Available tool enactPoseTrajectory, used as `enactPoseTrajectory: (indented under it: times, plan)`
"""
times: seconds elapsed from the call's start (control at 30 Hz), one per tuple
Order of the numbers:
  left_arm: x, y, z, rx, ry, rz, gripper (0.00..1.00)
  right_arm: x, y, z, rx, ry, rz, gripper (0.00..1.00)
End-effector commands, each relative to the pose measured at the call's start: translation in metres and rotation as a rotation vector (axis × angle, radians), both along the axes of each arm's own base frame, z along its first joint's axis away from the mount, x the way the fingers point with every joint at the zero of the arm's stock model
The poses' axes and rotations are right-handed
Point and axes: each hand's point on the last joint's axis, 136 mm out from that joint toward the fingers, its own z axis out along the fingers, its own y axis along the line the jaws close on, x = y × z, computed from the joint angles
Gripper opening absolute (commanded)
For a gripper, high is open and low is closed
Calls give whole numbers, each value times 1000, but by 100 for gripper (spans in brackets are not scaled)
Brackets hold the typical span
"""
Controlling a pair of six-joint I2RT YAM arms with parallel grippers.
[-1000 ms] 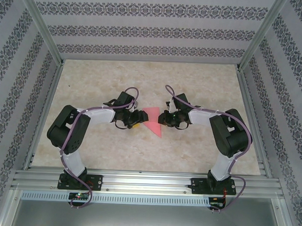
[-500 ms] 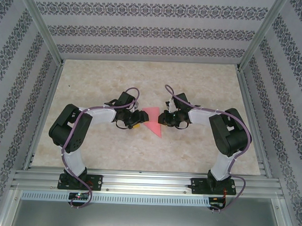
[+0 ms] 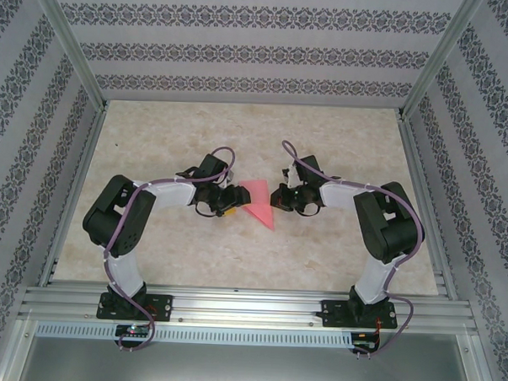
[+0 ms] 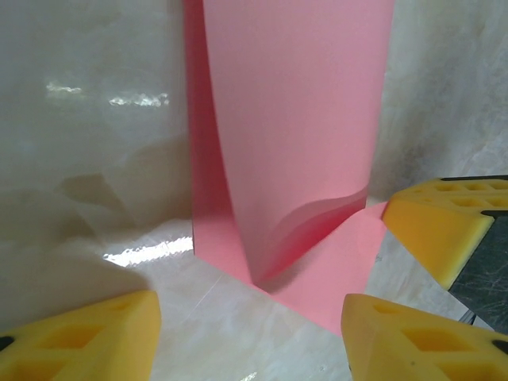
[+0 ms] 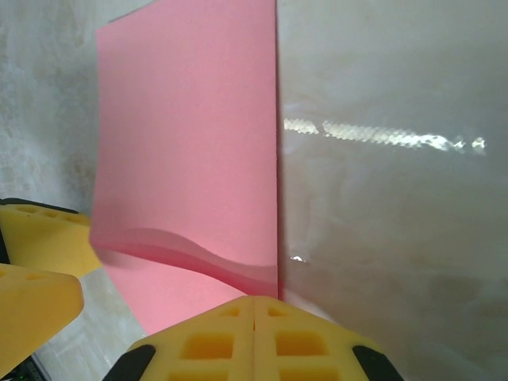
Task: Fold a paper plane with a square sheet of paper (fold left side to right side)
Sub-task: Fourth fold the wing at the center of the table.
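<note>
**At table centre: folded pink sheet between the two grippers**

Around the workspace stand patterned walls (image 3: 243, 55) inside an aluminium frame (image 3: 73, 52). The table (image 3: 155, 144) has a pale marbled top, glossy in the wrist views. Left arm (image 3: 122, 223) and right arm (image 3: 387, 226) are both bent inward, wrists low, heads facing each other across the middle.

The pink paper sheet (image 3: 256, 197) lies on the table between them.
- Top view: folded, wedge-like outline, broad at the far side, narrowing to a point toward the near right.
- Wrist views: more than one layer. The upper layers bow up off the bottom layer at the end nearest the right gripper's pads, with a shadowed gap beneath. One long edge is straight and crisp.

Left gripper (image 3: 229, 200): jaws spread wide, holding nothing. Its yellow fingertips (image 4: 87, 337) sit low on either side of the sheet's near end, one just beside the paper's corner.

Right gripper (image 3: 278, 197): yellow pads (image 5: 198, 341) pressed together, no gap at the seam. The tips sit right at the sheet's edge where the layers lift. Contact is hidden under the pads, so I cannot tell whether any paper is nipped between them.
</note>
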Motion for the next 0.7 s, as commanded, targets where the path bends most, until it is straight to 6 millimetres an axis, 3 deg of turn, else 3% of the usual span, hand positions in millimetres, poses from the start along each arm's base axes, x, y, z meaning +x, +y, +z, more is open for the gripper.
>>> enactPoseTrajectory:
  times: [0.0, 0.4, 0.67]
  plan:
    - [9, -13, 10, -30, -34, -14, 62, 1, -2, 1, 11, -8, -3, 6]
    - [14, -29, 11, -47, -38, -31, 52, 0, -2, -1, 12, -4, -2, 6]
    - [16, -32, 9, -49, -37, -29, 28, 0, -2, 0, 15, -7, -1, 8]
